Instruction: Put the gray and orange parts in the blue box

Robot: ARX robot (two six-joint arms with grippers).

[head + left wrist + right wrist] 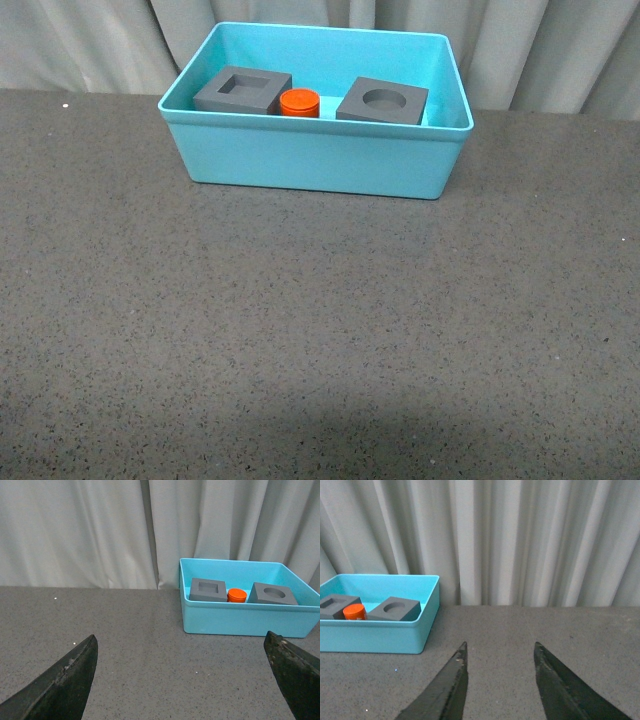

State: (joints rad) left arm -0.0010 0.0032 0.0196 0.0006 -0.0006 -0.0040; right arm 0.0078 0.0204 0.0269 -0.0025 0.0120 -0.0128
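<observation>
Front view has the blue box (318, 155) sitting toward the far side of the dark speckled surface (300, 330), right in front of a pale curtain (90, 45). All three parts are inside it in a row: the gray cube with the square recess (243, 90) on the left, the orange cylinder (300, 103) just beside it in the middle, and the gray cube with the round recess (383, 101) to the right. Neither arm shows up here. From the wrist cams, the left end effector (181, 672) is spread wide with nothing in it, and the right end effector (499, 652) is parted a bit, also empty, both well apart from the box.
</observation>
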